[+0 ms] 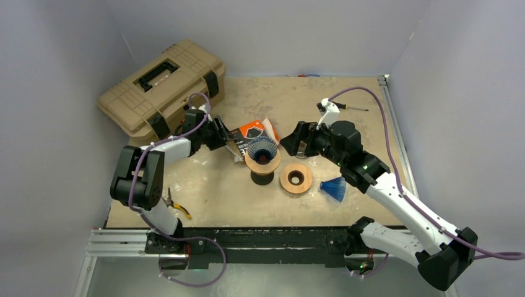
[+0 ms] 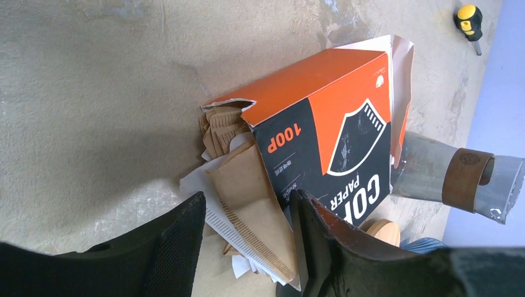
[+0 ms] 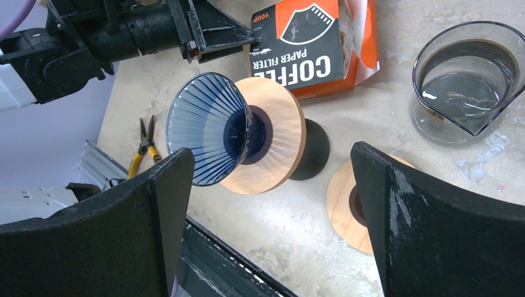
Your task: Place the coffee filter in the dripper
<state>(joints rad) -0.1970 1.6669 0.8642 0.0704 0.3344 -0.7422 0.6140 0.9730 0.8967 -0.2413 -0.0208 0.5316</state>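
While my left end effector point(image 2: 247, 199) stands half open astride the brown coffee filter point(image 2: 249, 170) poking from its orange box point(image 2: 334, 124), I should pinch one sheet only, then lift toward the blue dripper point(image 3: 207, 127).

Two white-and-black arms with purple cables

The left arm point(image 1: 170, 148) and right arm point(image 1: 396, 197) have white shells between bulky black joints, and a purple cable point(image 1: 503, 254) trails from each. The left gripper point(image 2: 247, 207) and right gripper point(image 3: 272, 158) have broad matte black fingers point(image 3: 124, 235) with finely textured faces. A small green light point(image 1: 366, 166) glows on the right arm.
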